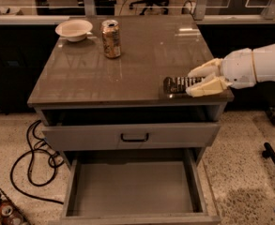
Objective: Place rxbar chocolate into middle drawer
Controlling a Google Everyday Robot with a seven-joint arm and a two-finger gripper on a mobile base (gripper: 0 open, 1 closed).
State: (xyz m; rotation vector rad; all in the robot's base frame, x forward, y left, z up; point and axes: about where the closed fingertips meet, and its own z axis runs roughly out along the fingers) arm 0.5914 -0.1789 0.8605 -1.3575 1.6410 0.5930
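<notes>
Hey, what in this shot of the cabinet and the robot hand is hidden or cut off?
All in the camera view:
1. Bar: its right end is covered by the gripper, at the tabletop's right front corner.
2. Arm: cut off by the right edge.
3. Handled drawer: inside hidden under the tabletop, in shadow.
4. Open drawer: front face cut off by the bottom edge.

The white arm (268, 64) reaches in level from the right, crossing the right edge of the tabletop (141, 64) near its front-right corner. The gripper (189, 83) points left, low by the front edge, its two cream fingers (206, 70) pressed on either side of the rxbar chocolate (174, 85).
</notes>
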